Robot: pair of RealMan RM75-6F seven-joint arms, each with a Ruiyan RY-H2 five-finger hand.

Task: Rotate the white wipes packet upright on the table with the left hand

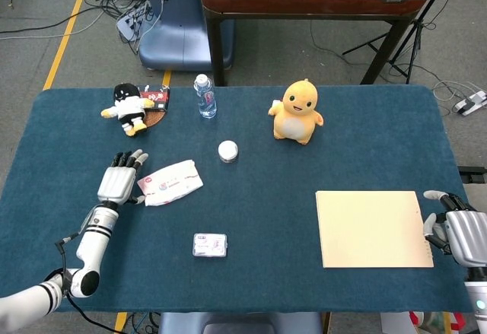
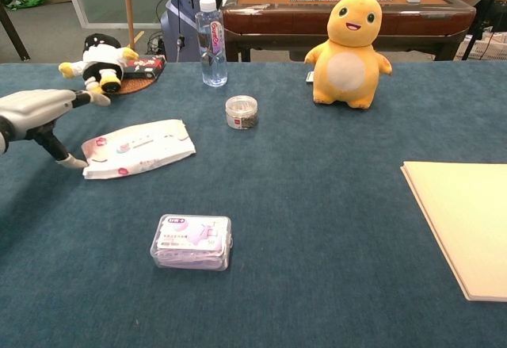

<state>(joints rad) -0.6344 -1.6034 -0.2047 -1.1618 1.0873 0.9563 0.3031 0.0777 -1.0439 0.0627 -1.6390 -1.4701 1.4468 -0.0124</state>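
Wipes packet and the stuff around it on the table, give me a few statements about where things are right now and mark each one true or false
1. The white wipes packet lies flat on the table. True.
2. The left hand is right beside the packet's left end with its fingers spread. True.
3. The water bottle has tipped over. False: it stands upright near the table's far edge.
4. The yellow plush toy sits on the cream board. False: it stands apart, farther back; nothing lies on the board.
5. The right hand holds the small clear box. False: that hand is at the right edge of the table, and the box lies alone near the front.
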